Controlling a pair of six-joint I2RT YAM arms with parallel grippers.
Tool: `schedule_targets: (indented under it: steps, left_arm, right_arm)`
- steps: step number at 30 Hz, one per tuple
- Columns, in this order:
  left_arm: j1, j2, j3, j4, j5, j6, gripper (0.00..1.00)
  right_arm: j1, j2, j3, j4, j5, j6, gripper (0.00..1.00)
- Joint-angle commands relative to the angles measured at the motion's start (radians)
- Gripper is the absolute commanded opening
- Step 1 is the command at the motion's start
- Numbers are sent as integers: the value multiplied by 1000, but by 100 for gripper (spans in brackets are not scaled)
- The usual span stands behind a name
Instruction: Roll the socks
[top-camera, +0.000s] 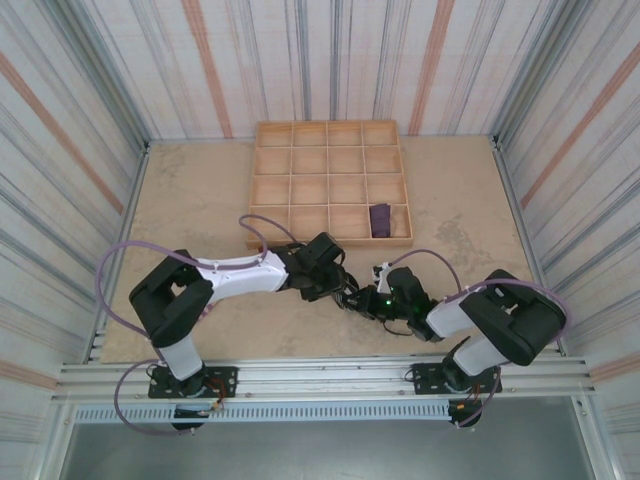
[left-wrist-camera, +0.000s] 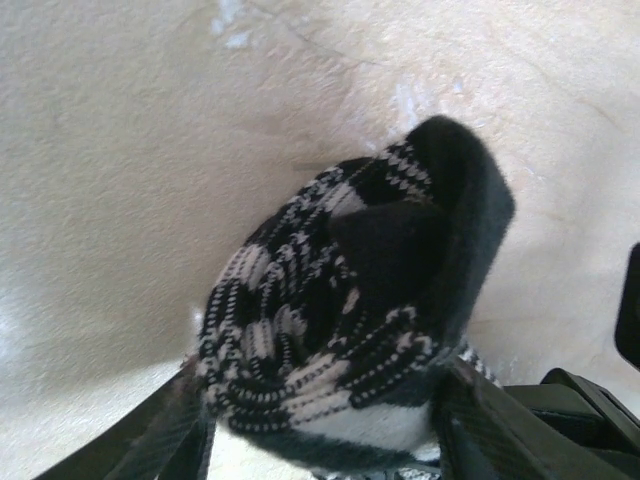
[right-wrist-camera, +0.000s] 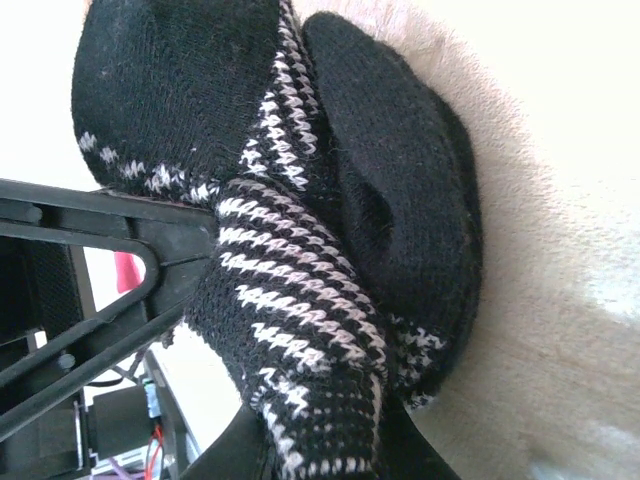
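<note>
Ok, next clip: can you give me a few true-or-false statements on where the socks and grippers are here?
1. The black-and-white patterned knit sock sits between the fingers of the left gripper. True.
2. That sock lies flat and fully unrolled. False: it is bunched into a roll.
3. The right gripper is closed on the same sock. True.
4. The purple rolled sock lies outside the wooden compartment tray. False: it sits in the tray's near right compartment.
</note>
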Motion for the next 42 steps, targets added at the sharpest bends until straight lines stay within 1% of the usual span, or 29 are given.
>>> schedule_targets:
  steps: [1, 3, 7, 8, 10, 11, 13, 18, 21, 23, 24, 25, 27, 29, 33, 38, 42]
  left_arm:
    - [-5, 41, 13, -83, -11, -6, 53]
    - [10, 56, 29, -106, 11, 3, 48]
    - [42, 87, 61, -165, 49, 30, 34]
    - [53, 102, 78, -190, 65, 44, 32]
    - [69, 132, 111, -231, 104, 85, 22]
    - [75, 148, 129, -253, 120, 108, 17]
    - [85, 169, 158, -298, 136, 144, 16]
    - [94, 213, 225, -379, 154, 253, 15]
    - [103, 243, 261, -404, 183, 319, 15]
    - [104, 269, 293, -424, 214, 368, 15]
    - [105, 285, 318, -452, 220, 386, 15]
    - [105, 298, 333, -464, 230, 404, 15]
    - [105, 318, 362, -493, 243, 429, 15]
    - [105, 321, 368, -496, 239, 434, 15]
    - [108, 326, 387, -519, 235, 446, 16]
    - [111, 333, 393, -522, 247, 454, 16]
    - [113, 333, 390, -505, 255, 461, 16]
  right_arm:
    - [-21, 86, -66, -271, -27, 80, 0]
    - [-27, 84, -59, -269, -40, 88, 0]
    - [-29, 75, -28, -318, -63, 83, 0]
    - [-29, 66, -21, -334, -65, 77, 2]
    - [-30, 35, -16, -364, -59, 66, 14]
    - [-28, 4, -11, -410, -47, 57, 19]
    - [-27, -72, 23, -533, -22, -8, 33]
    - [-29, -353, 133, -944, 82, -146, 63]
    - [-63, -470, 183, -1072, 102, -216, 83]
    - [-91, -489, 216, -1118, 105, -273, 94]
    - [-90, -486, 244, -1154, 125, -313, 98]
    - [-89, -477, 264, -1170, 135, -348, 100]
    - [-88, -453, 307, -1185, 158, -409, 99]
    - [-88, -428, 325, -1156, 170, -439, 100]
    - [-94, -335, 372, -1113, 171, -513, 97]
    - [-97, -216, 373, -1013, 135, -603, 93]
    - [-114, -154, 368, -921, 66, -611, 91]
